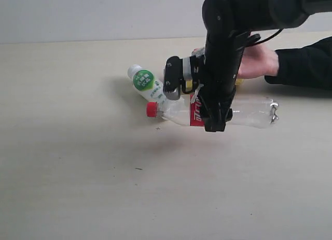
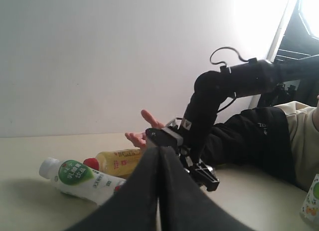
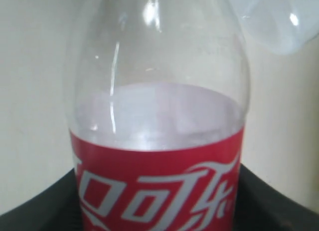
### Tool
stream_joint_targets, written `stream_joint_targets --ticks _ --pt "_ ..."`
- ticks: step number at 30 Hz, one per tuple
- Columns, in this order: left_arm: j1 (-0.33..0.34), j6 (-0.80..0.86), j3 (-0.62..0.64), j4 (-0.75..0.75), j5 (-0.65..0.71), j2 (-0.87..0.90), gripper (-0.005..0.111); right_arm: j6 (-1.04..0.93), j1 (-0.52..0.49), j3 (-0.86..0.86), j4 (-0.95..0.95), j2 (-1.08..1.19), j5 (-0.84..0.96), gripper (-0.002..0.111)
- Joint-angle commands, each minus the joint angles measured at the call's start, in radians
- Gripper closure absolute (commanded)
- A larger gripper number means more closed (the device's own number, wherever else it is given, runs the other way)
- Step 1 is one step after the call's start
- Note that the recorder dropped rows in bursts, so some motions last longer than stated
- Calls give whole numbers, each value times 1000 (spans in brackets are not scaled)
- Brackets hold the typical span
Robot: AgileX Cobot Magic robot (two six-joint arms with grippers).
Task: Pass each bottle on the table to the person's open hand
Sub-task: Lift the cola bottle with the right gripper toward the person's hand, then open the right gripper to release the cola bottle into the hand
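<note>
My right gripper (image 1: 216, 122) reaches down from above and is shut on the clear bottle with the red label (image 1: 244, 111), which lies sideways with its red cap (image 1: 151, 109) pointing left. The right wrist view is filled by that bottle (image 3: 157, 116), with dark fingers on both sides of its label. Behind it, a white-capped bottle with a green circle (image 1: 147, 84) lies on the table (image 1: 78, 162), and a yellow bottle (image 2: 119, 161) lies near the person's open hand (image 1: 255, 61). My left gripper (image 2: 159, 152) is shut and empty, and is out of the exterior view.
The person's black sleeve (image 1: 306, 66) rests along the table's far right. Another bottle with a green label (image 2: 312, 200) shows at the edge of the left wrist view. A pale wall (image 1: 78, 14) rises behind the table.
</note>
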Motion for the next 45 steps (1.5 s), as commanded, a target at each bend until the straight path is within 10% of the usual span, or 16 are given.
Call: stream_joint_targets --ticks 1,15,23,45 --pt "0 -3 3 4 -1 -5 107 43 4 -6 21 -90 59 108" --pt "0 -3 3 4 -1 -5 107 798 -93 -27 -173 -290 3 108" --pt "0 -3 3 4 -1 -5 107 783 -307 -170 228 -209 -6 108" --pt "0 -3 3 4 -1 -5 107 811 -313 -216 210 29 -88 104"
